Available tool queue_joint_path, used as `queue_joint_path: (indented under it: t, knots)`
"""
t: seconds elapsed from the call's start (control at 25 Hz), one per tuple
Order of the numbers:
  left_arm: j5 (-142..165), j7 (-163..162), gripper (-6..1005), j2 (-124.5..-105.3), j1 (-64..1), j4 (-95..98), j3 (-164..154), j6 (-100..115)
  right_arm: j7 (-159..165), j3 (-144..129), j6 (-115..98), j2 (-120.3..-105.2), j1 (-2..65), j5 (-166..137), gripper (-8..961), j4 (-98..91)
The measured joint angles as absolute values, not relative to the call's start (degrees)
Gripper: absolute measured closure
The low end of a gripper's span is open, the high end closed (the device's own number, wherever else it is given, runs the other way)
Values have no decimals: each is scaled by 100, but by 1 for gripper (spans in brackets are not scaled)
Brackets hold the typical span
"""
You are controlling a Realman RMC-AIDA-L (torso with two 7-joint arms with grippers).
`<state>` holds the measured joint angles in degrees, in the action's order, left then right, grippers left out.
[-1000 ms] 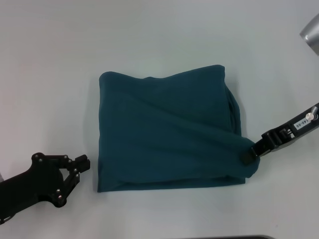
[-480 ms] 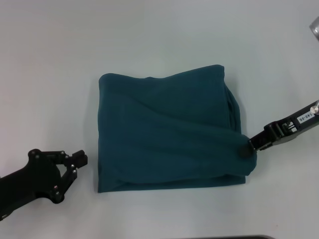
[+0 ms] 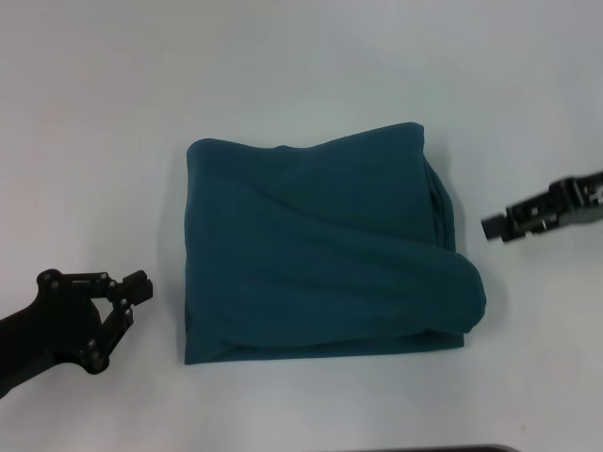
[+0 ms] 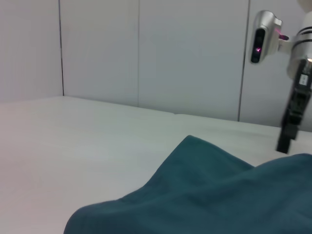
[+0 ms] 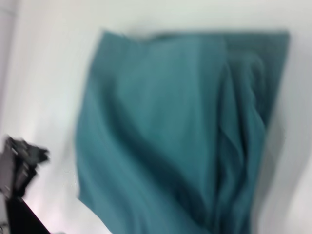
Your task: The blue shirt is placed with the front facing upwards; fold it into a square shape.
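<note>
The blue shirt [image 3: 320, 254] lies folded into a rough square at the middle of the white table [image 3: 283, 75], with a thick rolled fold along its near right edge. No lettering shows. My left gripper [image 3: 130, 297] is nearly shut and empty, low on the table a little to the left of the shirt's near left corner. My right gripper [image 3: 492, 227] hangs to the right of the shirt, apart from it. The shirt also shows in the left wrist view [image 4: 209, 195] and the right wrist view [image 5: 170, 131]. The right gripper shows in the left wrist view [image 4: 285, 141].
Bare white table top surrounds the shirt on all sides. A dark edge [image 3: 424, 449] shows at the near bottom of the head view. White wall panels [image 4: 146, 53] stand behind the table. My left gripper shows far off in the right wrist view [image 5: 24, 156].
My right gripper has left the shirt's near right corner and moved up and to the right, away from it. My left gripper has drawn back to the left. The shirt has stayed in place.
</note>
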<state>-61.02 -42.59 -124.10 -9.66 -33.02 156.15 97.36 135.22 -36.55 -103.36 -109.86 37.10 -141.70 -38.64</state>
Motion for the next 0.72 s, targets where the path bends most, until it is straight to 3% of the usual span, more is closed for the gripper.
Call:
queue_joint_path:
  t: [0.08, 0.32, 0.72]
  knots:
    - [-6128, -4304, 946, -12410, -981, -3354, 15624, 9788, 13472, -3578, -10404, -10980, 3711, -13951, 435, -3941]
    - [-6248, -5463, 943, -12402, -1039, -3848, 15618, 10279, 13477, -3602, -10632, -11011, 3824, -13275, 446, -3921]
    - [-6302, -10097, 938, -12391, -1684, -5221, 14987, 11530, 13358, -4028, -10310, -11326, 3986, -13164, 445, -3917]
